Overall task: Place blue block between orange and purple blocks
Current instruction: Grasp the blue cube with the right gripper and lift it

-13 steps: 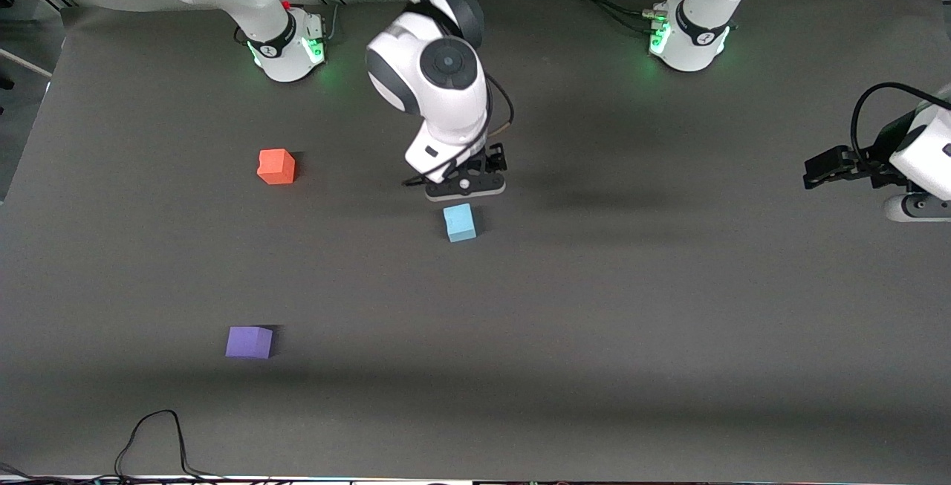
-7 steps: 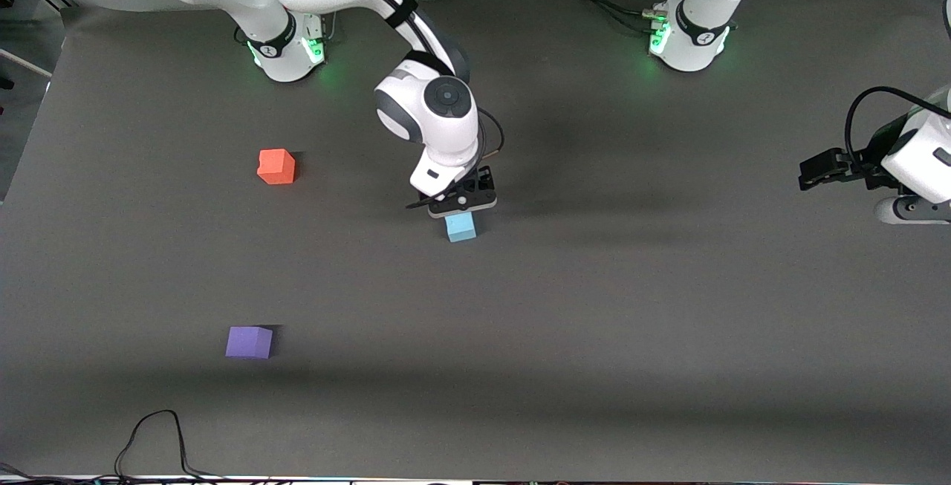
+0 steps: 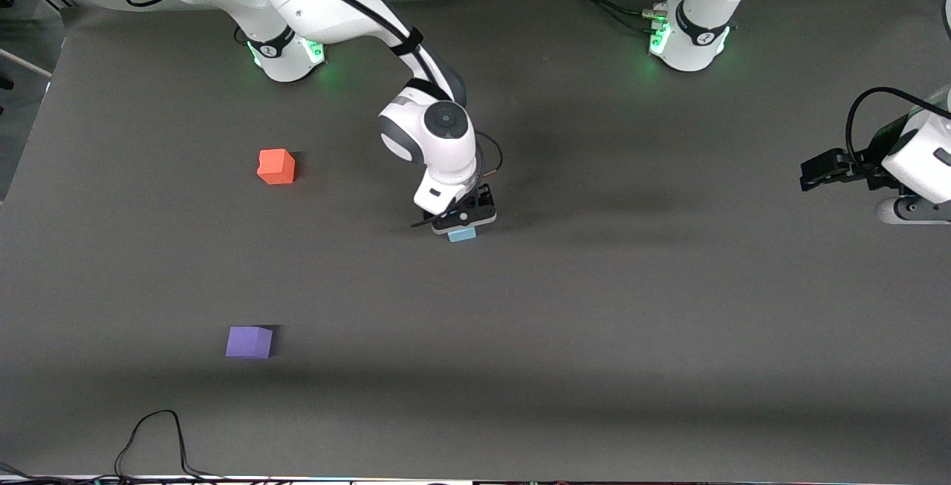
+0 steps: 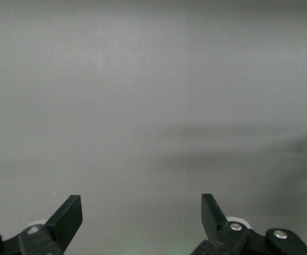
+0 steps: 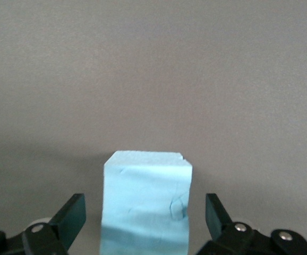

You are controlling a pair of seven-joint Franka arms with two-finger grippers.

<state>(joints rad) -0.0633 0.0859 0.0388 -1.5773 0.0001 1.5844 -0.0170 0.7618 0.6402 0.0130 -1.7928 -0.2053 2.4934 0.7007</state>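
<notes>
Dark grey matting covers the whole table [image 3: 669, 321], and most of it lies bare. At the left of the front view, in its upper half, sits the orange block [image 3: 276, 166], with open mat on every side. Below it, at the lower left, sits the purple block [image 3: 249, 342], nearer the front camera, well apart from the orange one, with a wide clear strip of mat between them. A black cable [image 3: 152, 440] loops in along the bottom edge at the far lower left.

Near the frame's middle, the right gripper [image 3: 462, 219] stands low over the blue block [image 3: 462, 234], of which only a sliver shows under the gripper's body. In the right wrist view the blue block [image 5: 145, 204] rests on the mat between the two fingers [image 5: 71, 215], which stand wide apart with a gap on either side of the cube, touching nothing. The block lies well off toward the left arm's end from the other two cubes.

At the right edge, mid-height, the left arm waits; the left gripper [image 3: 813, 171] hangs above bare mat, its fingers [image 4: 68, 215] spread wide and empty.
</notes>
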